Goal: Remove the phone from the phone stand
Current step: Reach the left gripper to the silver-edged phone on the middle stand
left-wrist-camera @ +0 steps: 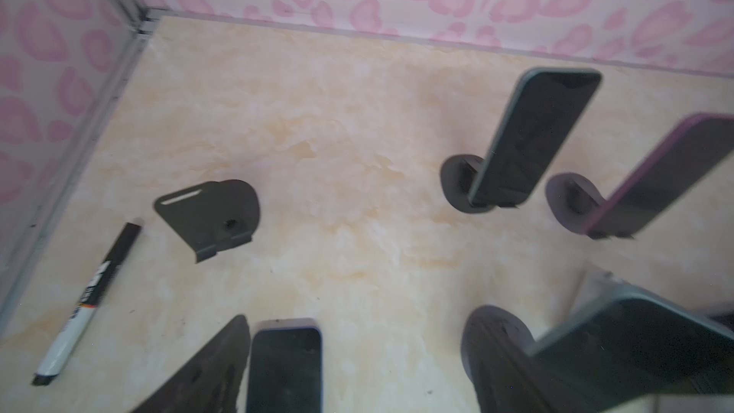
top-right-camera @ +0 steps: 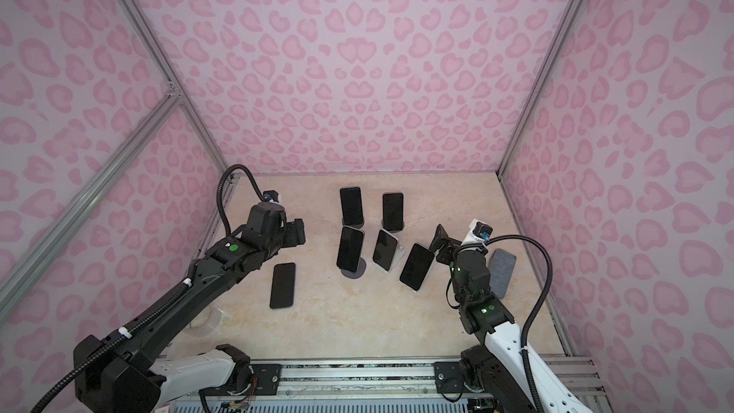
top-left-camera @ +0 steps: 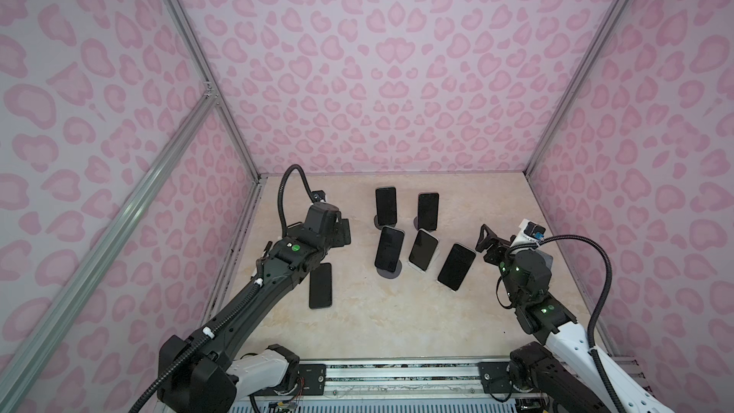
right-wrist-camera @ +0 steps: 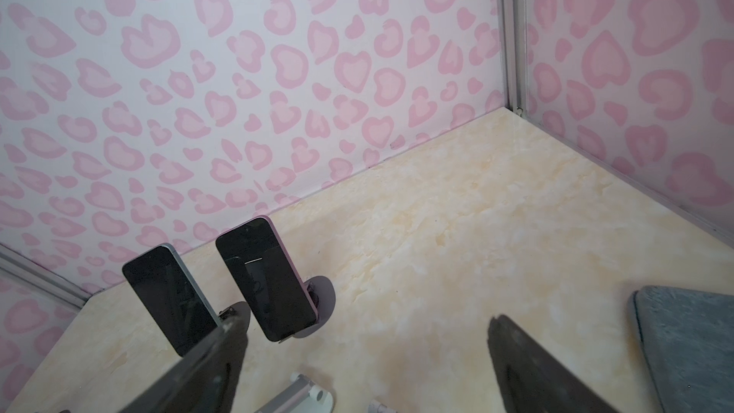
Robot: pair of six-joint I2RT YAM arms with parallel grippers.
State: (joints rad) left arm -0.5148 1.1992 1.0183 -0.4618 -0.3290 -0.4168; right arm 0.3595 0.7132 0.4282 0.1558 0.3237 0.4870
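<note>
**Reference landmark:** the white stand, which carries a phone at the centre of the group. In both top views four more phones sit on stands around it. Two are behind it toward the back wall, one is just to its left and one is just to its right. The flat phone lies on the table well to the left of the white stand, already off any stand. An empty stand shows in the left wrist view.

**Left gripper**: fingers spread, holding nothing. It hovers to the left of the white stand, with the far end of the flat phone below it.

**Right gripper**: fingers wide apart, nothing between them. It sits to the right of the white stand.

**Governing relation:**
- **Left-side phone**: it stands between the white stand and the left gripper, so the left arm is nearer. Its long axis runs upward and leans back.
- **Right-side phone**: it stands just beside the right gripper, with its top tilted away from the white stand.

**Recommended:** grip across the phone's narrow width, then draw it up along the long axis.
</note>
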